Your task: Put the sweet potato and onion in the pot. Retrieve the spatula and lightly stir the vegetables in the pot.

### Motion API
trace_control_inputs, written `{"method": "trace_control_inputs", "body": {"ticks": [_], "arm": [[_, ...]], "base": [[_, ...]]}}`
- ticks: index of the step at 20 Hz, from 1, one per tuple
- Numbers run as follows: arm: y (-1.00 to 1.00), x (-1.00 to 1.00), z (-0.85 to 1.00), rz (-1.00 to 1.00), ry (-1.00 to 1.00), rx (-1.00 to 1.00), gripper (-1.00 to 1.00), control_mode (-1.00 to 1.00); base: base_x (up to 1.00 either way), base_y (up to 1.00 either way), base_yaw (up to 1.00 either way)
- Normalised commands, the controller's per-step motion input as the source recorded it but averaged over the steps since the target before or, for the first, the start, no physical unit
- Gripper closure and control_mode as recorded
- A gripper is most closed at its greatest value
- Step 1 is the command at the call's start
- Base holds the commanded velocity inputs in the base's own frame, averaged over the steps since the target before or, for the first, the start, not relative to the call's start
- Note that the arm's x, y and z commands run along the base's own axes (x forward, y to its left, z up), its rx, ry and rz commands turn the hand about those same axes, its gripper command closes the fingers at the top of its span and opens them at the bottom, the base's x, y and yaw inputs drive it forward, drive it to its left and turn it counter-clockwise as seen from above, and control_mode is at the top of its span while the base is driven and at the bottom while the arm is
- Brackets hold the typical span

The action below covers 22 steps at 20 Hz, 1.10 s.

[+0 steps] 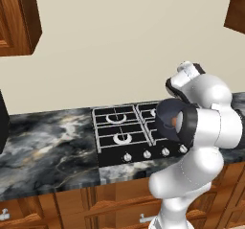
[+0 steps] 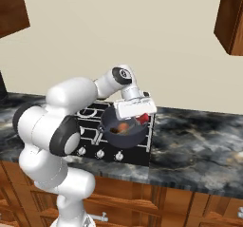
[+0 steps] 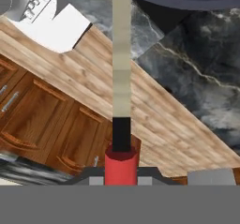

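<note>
- The gripper (image 2: 140,117) is clenched on the spatula (image 3: 121,78): in the hand view the red handle sits between the finger tips at the bottom centre, and the shaft and pale head run straight up the frame toward the pot's dark rim at the top.
- In the right base view the hand hangs over the right rim of the pot (image 2: 124,135), a bit of red handle showing just beneath it, so the tool reaches toward the pot's inside; whether its head touches the food I cannot tell.
- Inside the pot lies an orange-brown lump, probably the onion (image 2: 124,127), with a darker shape beside it that may be the sweet potato; the two are too small to separate surely.
- The pot stands on the stove (image 1: 119,132), right of centre in the left base view, set into the marbled desk (image 1: 43,146).
- Judged progress: the vegetables seem loaded and the spatula is fetched; the light stirring is what remains or is under way.
- Pose: the arm rises from the base, folds at the elbow near the desk's front edge, and reaches forward with the wrist bent down over the pot.
</note>
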Motion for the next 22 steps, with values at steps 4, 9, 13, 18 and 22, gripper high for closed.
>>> {"method": "trace_control_inputs", "body": {"ticks": [4,9,13,18,22], "arm": [[0.0,0.02,-0.01,0.0,0.2,0.0,1.0,-1.0],[0.0,0.18,0.08,0.0,0.07,0.0,1.0,-1.0],[0.0,0.33,0.11,0.0,0.0,0.0,1.0,-1.0],[0.0,0.0,-0.01,0.0,0.02,0.0,1.0,-1.0],[0.0,0.12,-0.31,0.0,0.1,-0.02,1.0,-1.0]], "base": [[0.0,0.0,0.0],[0.0,0.0,0.0],[0.0,0.0,0.0],[0.0,0.0,0.0],[0.0,0.0,0.0]]}}
